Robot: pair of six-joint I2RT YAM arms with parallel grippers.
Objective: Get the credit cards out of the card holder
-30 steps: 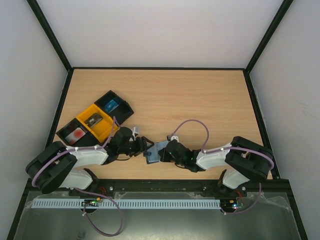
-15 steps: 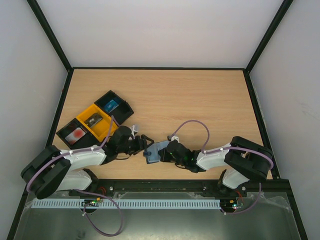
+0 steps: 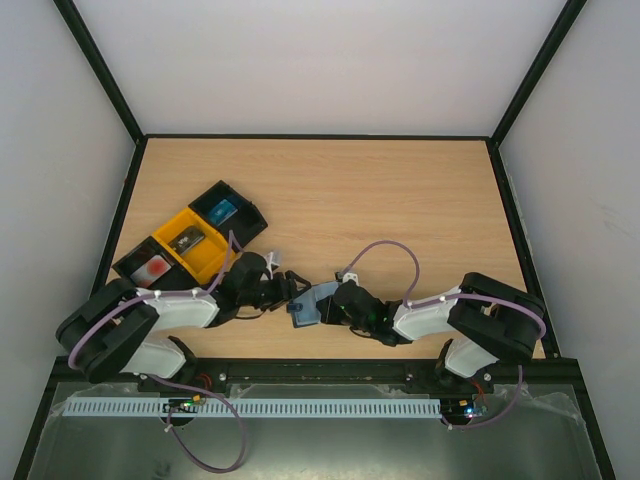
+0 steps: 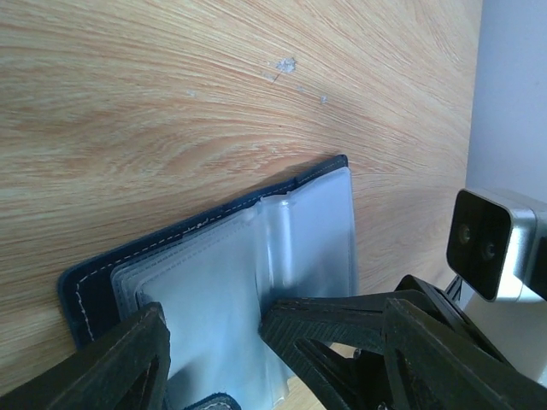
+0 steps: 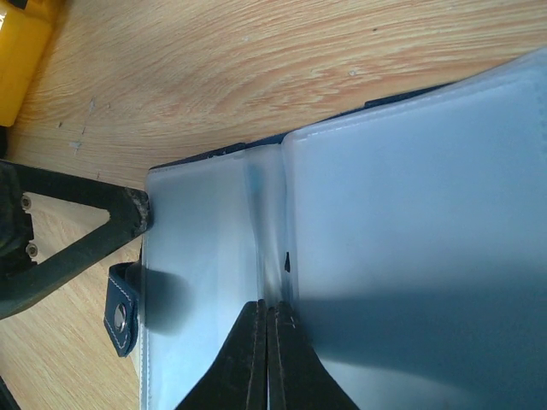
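Observation:
The card holder (image 3: pixel 308 303) lies open on the table between my two grippers, navy with pale blue panels under clear sleeves (image 4: pixel 214 290) (image 5: pixel 402 231). I cannot make out separate credit cards in the sleeves. My right gripper (image 5: pixel 269 309) is shut, its tips resting on the holder's middle fold; it also shows in the top view (image 3: pixel 332 303) and the left wrist view (image 4: pixel 282 320). My left gripper (image 4: pixel 273 376) is open and straddles the holder's near end, one finger (image 5: pixel 128 213) at its edge. The left gripper also shows in the top view (image 3: pixel 288 290). The closure tab (image 5: pixel 120 312) sticks out beside it.
Three open trays stand in a row at the left: a black one (image 3: pixel 240 200) holding a blue flat item, a yellow one (image 3: pixel 170 225) holding a grey item, and a black one (image 3: pixel 130 268) holding a pinkish-red item. The right arm's wrist camera (image 4: pixel 487 243) is close to my left gripper.
The left arm has shifted slightly at the elbow. The holder and the right gripper have stayed in place.

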